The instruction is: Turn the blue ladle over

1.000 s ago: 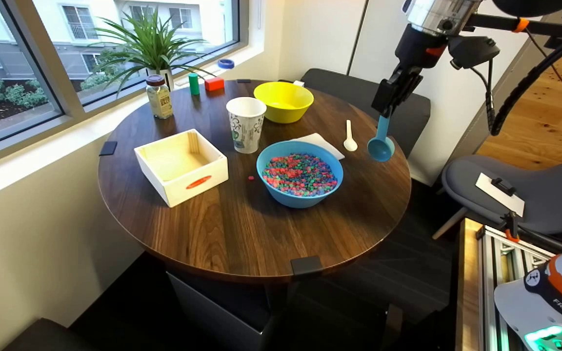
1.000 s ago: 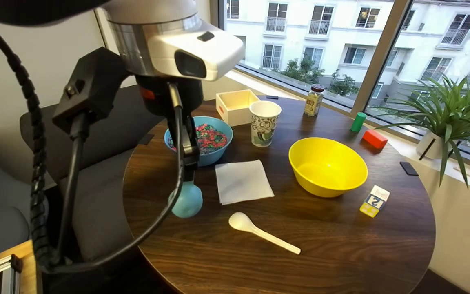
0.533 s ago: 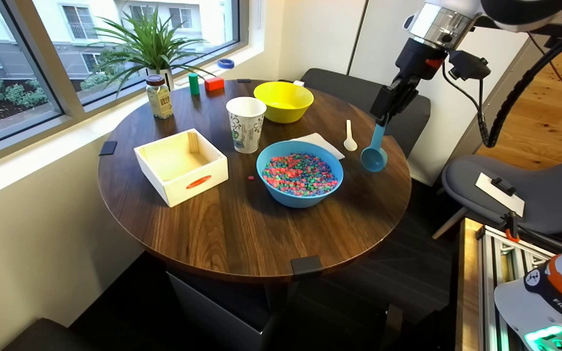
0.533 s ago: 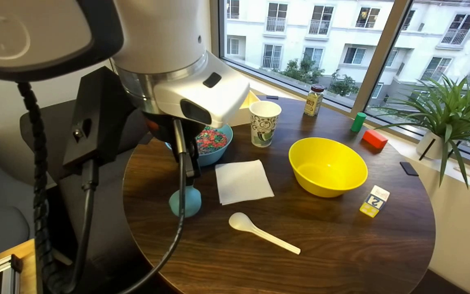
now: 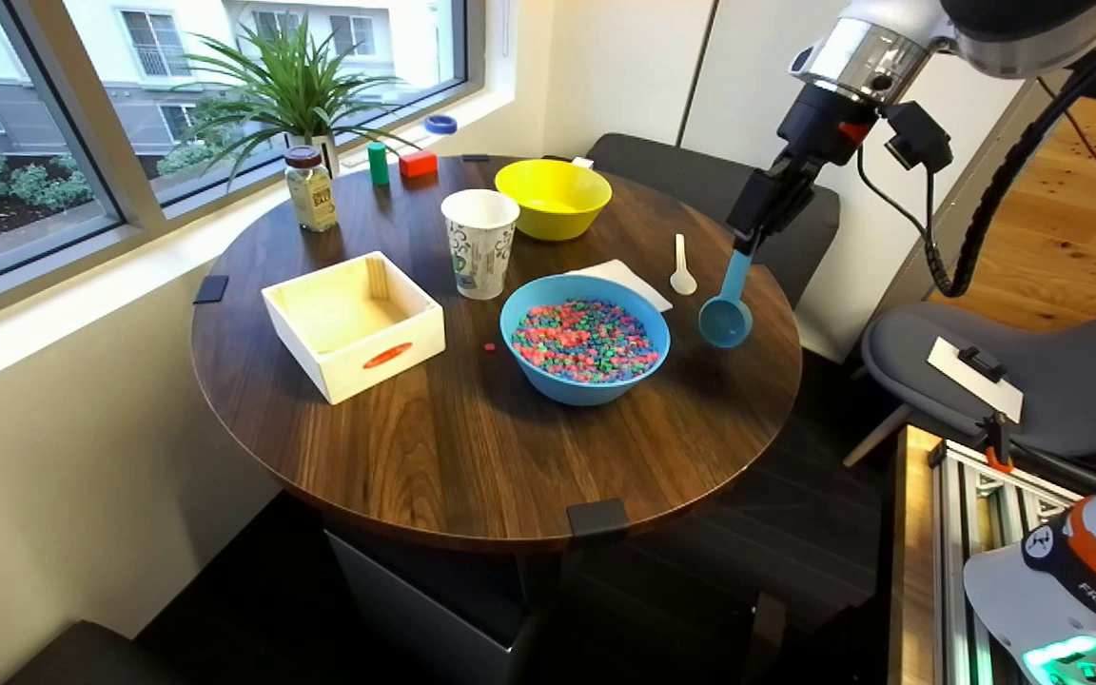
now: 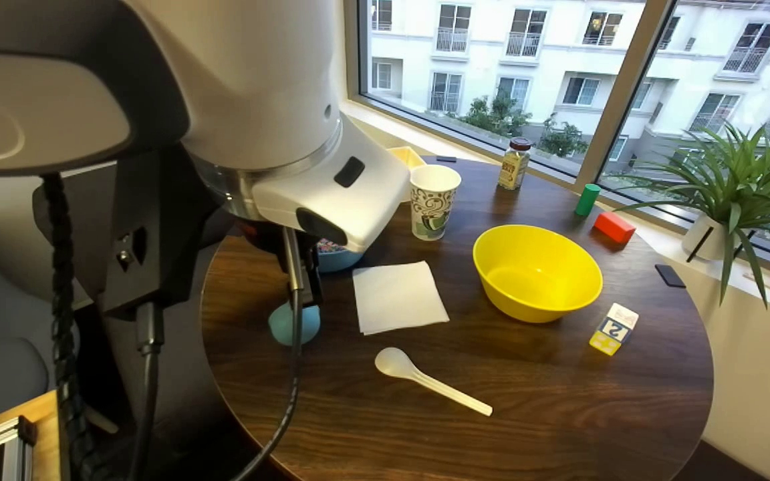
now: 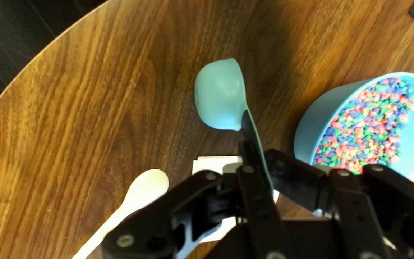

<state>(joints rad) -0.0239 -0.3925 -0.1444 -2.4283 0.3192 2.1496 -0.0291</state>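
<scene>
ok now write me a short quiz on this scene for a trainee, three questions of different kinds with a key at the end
1. Multiple choice: what does the tool hold?
a) the paper cup
b) the blue ladle
c) the yellow bowl

2. True or false: the white spoon lies apart from the napkin.

3. Short answer: what colour is the block beside the green cylinder?

Key: 1. b; 2. true; 3. red.
</scene>
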